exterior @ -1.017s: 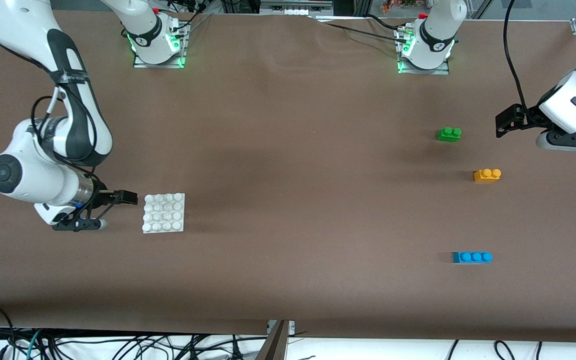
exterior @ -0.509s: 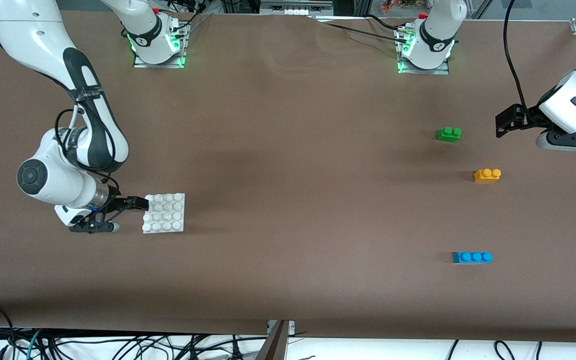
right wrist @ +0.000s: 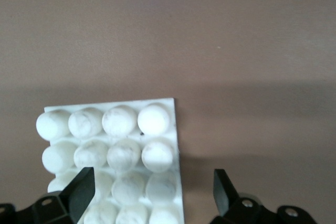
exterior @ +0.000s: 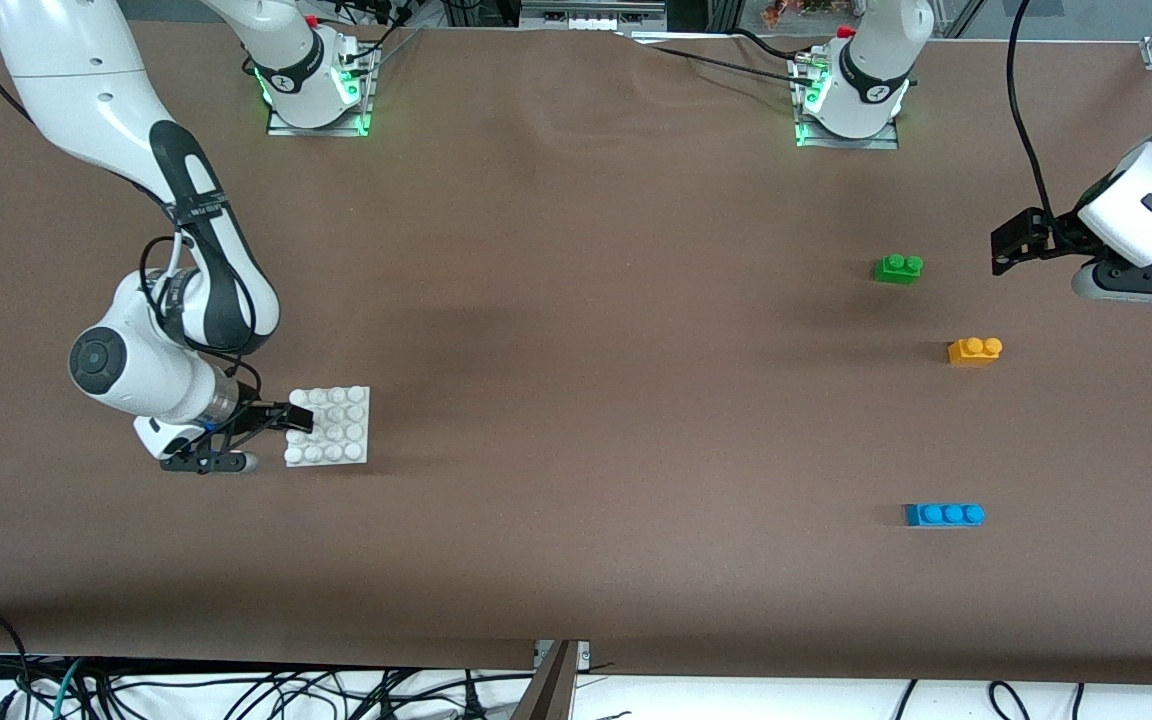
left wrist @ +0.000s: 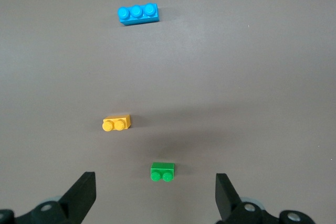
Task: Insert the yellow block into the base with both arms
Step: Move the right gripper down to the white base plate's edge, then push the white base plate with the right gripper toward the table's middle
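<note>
On table, orange-yellow two-stud yellow block (exterior: 974, 350)

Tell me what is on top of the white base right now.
The base carries only its own white studs; no brick sits on it. The right gripper, jaws open, is over its edge at the right arm's end and covers a few studs there. The yellow block lies on the table.

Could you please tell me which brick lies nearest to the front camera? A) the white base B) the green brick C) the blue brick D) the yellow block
C: the blue brick sits lowest in the front view, below the yellow block and the green brick.
</note>
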{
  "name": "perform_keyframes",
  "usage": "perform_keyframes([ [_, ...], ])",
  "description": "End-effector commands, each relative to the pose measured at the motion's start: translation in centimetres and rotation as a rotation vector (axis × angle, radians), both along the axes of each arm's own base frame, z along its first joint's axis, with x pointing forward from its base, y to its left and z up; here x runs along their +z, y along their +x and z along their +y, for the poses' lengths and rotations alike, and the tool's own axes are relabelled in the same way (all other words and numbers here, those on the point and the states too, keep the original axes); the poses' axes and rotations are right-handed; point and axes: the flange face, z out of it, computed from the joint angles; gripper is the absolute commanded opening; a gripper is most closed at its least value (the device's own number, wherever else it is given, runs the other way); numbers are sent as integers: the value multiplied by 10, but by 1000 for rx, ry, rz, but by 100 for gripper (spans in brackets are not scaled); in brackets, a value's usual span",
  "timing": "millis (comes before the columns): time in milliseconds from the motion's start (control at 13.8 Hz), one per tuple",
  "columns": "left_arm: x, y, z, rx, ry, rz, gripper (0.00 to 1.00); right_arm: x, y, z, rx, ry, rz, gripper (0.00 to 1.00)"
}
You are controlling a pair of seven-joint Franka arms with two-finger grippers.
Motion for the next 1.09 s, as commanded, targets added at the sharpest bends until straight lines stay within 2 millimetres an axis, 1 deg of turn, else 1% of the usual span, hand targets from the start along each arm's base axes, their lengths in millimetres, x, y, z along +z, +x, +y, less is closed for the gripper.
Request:
perform_keyframes([
  [0,6,1,1,-20,-17,-8,100,-14,-4,2,-18,12,-23,100],
  [363,6,1,1,-20,-17,-8,100,-17,-7,5,-9,14,-19,100],
  [654,6,1,2,-18,-17,-8,100,-29,-14,4,-11,8,-36,99],
  [799,6,1,1,-20,-17,-8,100,-30,-15,5,-7,8,-36,99],
  [872,5,0,1,-20,-17,-7,100,-30,-15,5,-6,8,-36,96],
  [1017,5,0,1,-20,-17,-7,100,-29,-15,12,3,15,-37,88],
])
